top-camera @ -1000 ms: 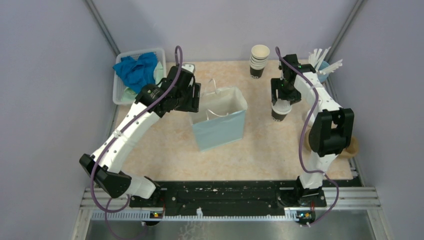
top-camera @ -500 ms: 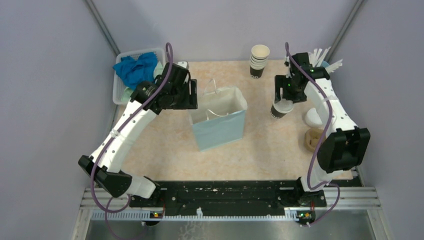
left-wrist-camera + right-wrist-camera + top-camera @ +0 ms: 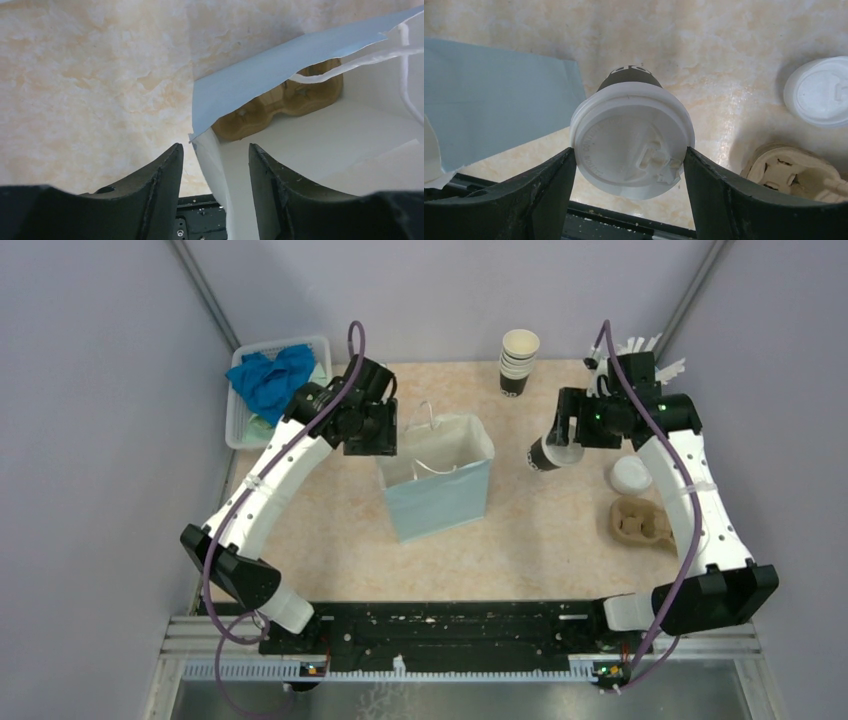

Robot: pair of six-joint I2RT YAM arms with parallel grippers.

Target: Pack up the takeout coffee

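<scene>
The takeout coffee (image 3: 548,453) is a dark brown cup with a white sip lid (image 3: 631,145). My right gripper (image 3: 566,438) is shut on the lid's rim (image 3: 629,162) and holds the cup tilted above the table, to the right of the light blue paper bag (image 3: 440,495). The bag stands open at mid-table. My left gripper (image 3: 386,436) is at the bag's left rim. In the left wrist view its open fingers (image 3: 215,165) straddle the bag's side wall (image 3: 220,170) without pinching it. A brown cup carrier (image 3: 280,102) lies inside the bag.
A stack of lidless cups (image 3: 518,360) stands at the back. A loose white lid (image 3: 630,475) and a cardboard carrier (image 3: 640,523) lie at the right. A white basket with a blue cloth (image 3: 270,380) is at the back left. A holder of stirrers (image 3: 645,352) is at the back right.
My right gripper has lifted the coffee off the table, tilted it and carried it a little left toward the bag; its elbow swung out right. My left gripper shifted slightly at the bag's rim.
</scene>
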